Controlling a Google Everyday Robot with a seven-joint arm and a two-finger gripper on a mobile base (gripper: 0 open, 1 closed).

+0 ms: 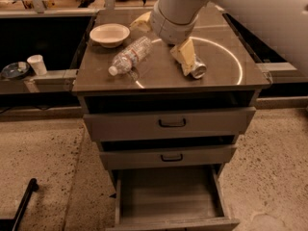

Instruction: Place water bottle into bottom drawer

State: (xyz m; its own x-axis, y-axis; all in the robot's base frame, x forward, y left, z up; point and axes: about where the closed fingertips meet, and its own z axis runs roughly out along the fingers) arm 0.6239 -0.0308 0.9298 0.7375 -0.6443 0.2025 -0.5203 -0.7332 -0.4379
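The gripper [162, 38] hovers over the desk [159, 77], jaws apart, just right of the lying bottle [130, 56]; the bottom drawer [168, 196] stands open.

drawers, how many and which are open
3, stacked, none seem hidden: top drawer shut, middle drawer shut, bottom drawer pulled open. End effector over the cabinet top beside the water bottle.
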